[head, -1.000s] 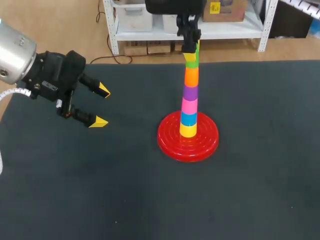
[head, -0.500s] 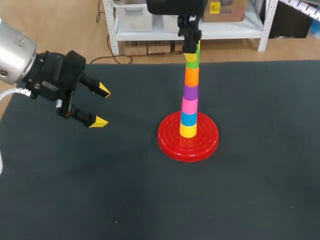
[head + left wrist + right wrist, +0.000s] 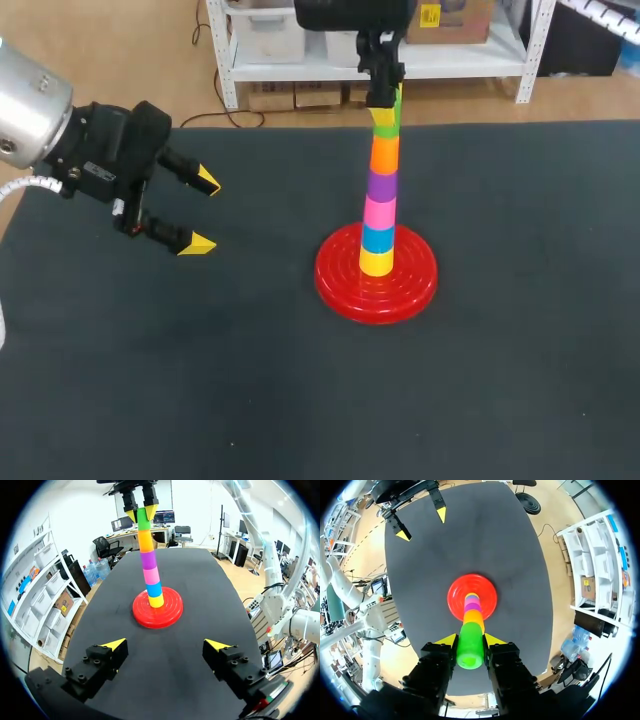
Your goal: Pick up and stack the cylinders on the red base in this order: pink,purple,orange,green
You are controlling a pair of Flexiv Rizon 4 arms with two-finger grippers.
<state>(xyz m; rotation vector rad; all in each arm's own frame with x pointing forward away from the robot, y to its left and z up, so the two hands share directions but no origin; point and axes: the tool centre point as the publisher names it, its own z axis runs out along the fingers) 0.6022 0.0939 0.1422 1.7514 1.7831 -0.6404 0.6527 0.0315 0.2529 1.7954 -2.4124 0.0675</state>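
Your right gripper (image 3: 470, 641) clamps the green cylinder (image 3: 470, 652) atop the orange cylinder (image 3: 384, 155) (stack upright on the red base (image 3: 340, 290)). Your left gripper (image 3: 203, 212) stands wide open, well apart.

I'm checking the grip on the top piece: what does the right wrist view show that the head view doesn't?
Right wrist only: the round top of the green cylinder, clamped from both sides by the right pincer. Head only: the whole stack side-on, every colour band plainly separate. Both: the red base and the open left pincer.
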